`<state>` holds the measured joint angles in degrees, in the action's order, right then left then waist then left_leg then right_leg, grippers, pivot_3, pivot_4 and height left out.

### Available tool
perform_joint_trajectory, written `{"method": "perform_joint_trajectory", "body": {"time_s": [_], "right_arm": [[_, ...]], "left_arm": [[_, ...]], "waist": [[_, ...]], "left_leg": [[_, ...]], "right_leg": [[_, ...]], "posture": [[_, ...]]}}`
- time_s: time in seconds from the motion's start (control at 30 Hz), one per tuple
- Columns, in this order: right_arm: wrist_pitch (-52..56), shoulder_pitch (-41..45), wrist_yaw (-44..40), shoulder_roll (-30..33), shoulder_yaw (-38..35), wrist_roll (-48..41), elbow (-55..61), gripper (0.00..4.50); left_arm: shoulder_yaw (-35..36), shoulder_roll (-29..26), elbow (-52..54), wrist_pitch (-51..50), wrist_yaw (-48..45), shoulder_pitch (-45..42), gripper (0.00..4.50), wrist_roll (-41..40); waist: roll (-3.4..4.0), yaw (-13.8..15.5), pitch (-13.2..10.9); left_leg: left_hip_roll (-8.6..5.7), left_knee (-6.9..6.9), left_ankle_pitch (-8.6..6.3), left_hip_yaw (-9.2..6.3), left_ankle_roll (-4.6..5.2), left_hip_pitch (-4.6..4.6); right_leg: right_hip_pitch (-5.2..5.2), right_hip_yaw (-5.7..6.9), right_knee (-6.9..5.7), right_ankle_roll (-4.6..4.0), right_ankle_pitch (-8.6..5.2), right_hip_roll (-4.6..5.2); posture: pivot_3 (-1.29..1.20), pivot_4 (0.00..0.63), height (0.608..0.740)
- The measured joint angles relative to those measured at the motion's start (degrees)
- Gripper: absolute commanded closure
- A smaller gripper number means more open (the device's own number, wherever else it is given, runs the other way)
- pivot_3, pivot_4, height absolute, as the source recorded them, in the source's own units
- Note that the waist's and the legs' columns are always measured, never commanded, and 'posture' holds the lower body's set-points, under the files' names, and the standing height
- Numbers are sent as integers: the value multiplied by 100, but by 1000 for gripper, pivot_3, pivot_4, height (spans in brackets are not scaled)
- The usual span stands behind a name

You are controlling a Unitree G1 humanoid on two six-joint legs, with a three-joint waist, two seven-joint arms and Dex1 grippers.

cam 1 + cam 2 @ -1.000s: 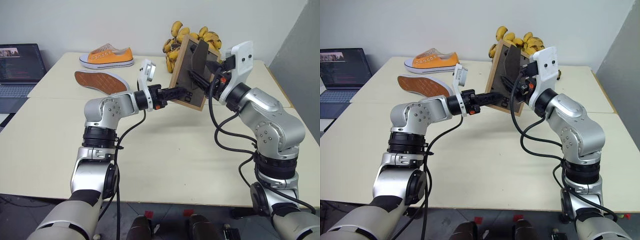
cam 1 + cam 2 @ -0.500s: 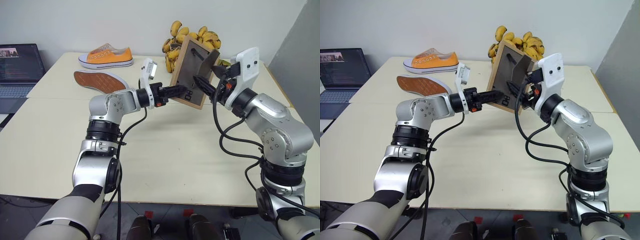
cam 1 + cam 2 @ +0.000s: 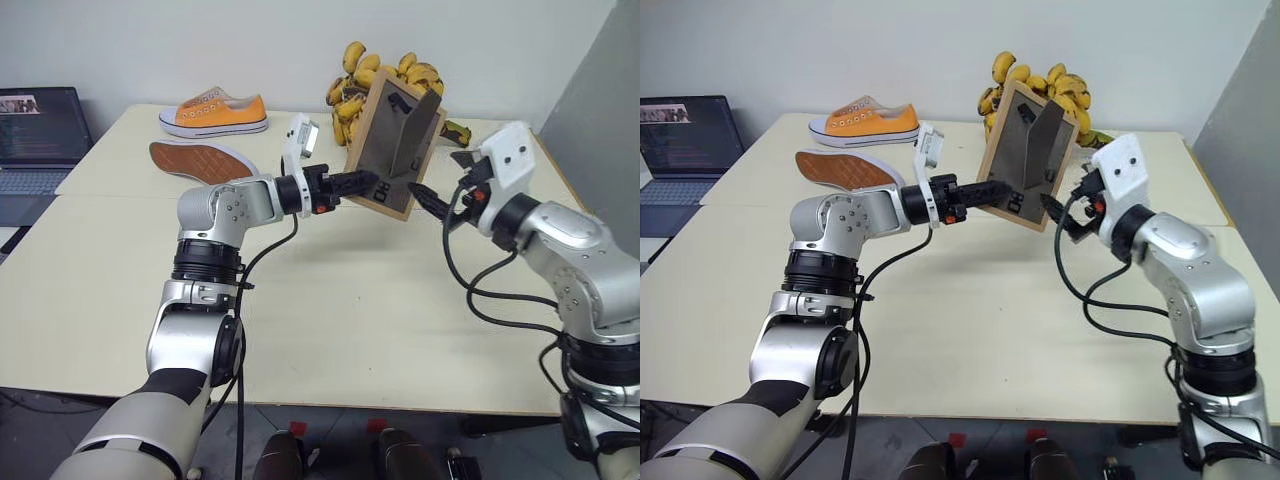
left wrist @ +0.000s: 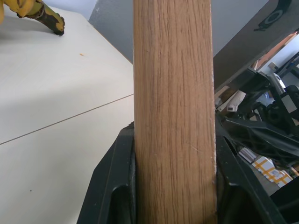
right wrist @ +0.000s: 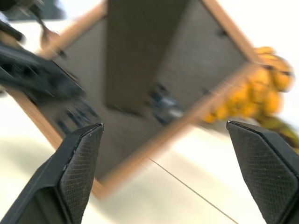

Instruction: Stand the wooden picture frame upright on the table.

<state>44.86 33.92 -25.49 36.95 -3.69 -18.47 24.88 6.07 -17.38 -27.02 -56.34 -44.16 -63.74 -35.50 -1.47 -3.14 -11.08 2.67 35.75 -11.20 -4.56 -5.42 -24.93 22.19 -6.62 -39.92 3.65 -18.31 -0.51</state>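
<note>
The wooden picture frame (image 3: 385, 140) hangs tilted over the table (image 3: 330, 300), its dark grey back toward me and its prop leg (image 3: 415, 125) swung out. My left gripper (image 3: 362, 183) is shut on the frame's lower left edge. In the left wrist view the light-wood edge (image 4: 173, 93) stands between the two black fingers (image 4: 114, 186). My right gripper (image 3: 432, 197) is open and empty, just to the right of the frame and apart from it. In the right wrist view its fingers (image 5: 79, 163) stand wide apart before the frame's back (image 5: 154, 88).
A bunch of bananas (image 3: 385, 72) lies right behind the frame. An orange shoe (image 3: 213, 112) stands at the back left, and another shoe (image 3: 200, 160) lies sole up before it. A laptop (image 3: 40, 135) sits far left.
My right gripper has let go of the prop leg, opened wider and drawn away to the right and down. The leg now stands swung out. The left gripper kept hold of the frame.
</note>
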Motion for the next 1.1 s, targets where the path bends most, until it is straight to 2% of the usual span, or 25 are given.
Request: {"method": "perform_joint_trajectory", "body": {"time_s": [0.1, 0.23, 0.33, 0.4, 0.5, 0.6, 0.8, 1.1], "right_arm": [[-897, -825, -358, 736, -82, 471, 73, 66], [-3367, -1712, -352, 1616, -130, 1816, -697, 66], [-5310, -1892, 213, 2012, -35, 2979, -1528, 66], [-6644, -1879, 886, 2159, 168, 3874, -2072, 66], [-7657, -1716, 1740, 2015, 439, 4816, -2586, 66], [-8268, -1456, 2565, 1735, 615, 5578, -2884, 66], [-8733, -1086, 3582, 1343, 893, 6460, -3368, 66], [-8833, -624, 4240, 929, 1336, 6971, -4019, 66]], "left_arm": [[45, -95, -8, -228, 44, -5, 3216, -15], [112, -395, 9, -996, 172, 0, 3216, -61], [112, -523, 264, -1786, 256, 41, 3216, -229], [167, -560, 653, -2489, 373, 95, 3216, -422], [355, -575, 1101, -3241, 556, 226, 3216, -676], [462, -578, 1341, -3590, 807, 384, 3216, -1033], [695, -651, 1297, -3589, 1444, 393, 3216, -1681], [702, -825, 1065, -3589, 2168, 319, 3216, -2621]], "waist": [[0, 10, 0], [-2, -17, -1], [-3, -53, -2], [-3, -63, -2], [-3, -79, -1], [-3, -78, -1], [-3, -25, -1], [-3, -18, -1]], "left_leg": [[-3, 1, 0, 1, 1, -3], [-4, 7, 0, 6, 1, 0], [-4, 10, 0, 9, 1, 6], [-4, 10, 1, 9, 1, 9], [-4, 18, 1, 9, 0, 9], [-4, 21, 7, 8, -9, 10], [-5, 23, 18, 7, -28, 11], [-6, 24, 19, 7, -29, 12]], "right_leg": [[-1, -1, 6, 1, -1, 1], [0, -8, 2, 8, -4, 0], [-1, -13, -6, 10, -5, -1], [-2, -14, -7, 9, -5, -1], [-2, -20, -12, 5, -2, -1], [-2, -19, -20, 4, -2, -1], [-7, -17, -20, 4, -1, 2], [-8, -17, -22, 2, 0, 5]], "posture": [[0, 150, 740], [0, 150, 740], [0, 150, 740], [0, 150, 740], [0, 150, 740], [0, 150, 740], [0, 150, 740], [0, 150, 740]]}}
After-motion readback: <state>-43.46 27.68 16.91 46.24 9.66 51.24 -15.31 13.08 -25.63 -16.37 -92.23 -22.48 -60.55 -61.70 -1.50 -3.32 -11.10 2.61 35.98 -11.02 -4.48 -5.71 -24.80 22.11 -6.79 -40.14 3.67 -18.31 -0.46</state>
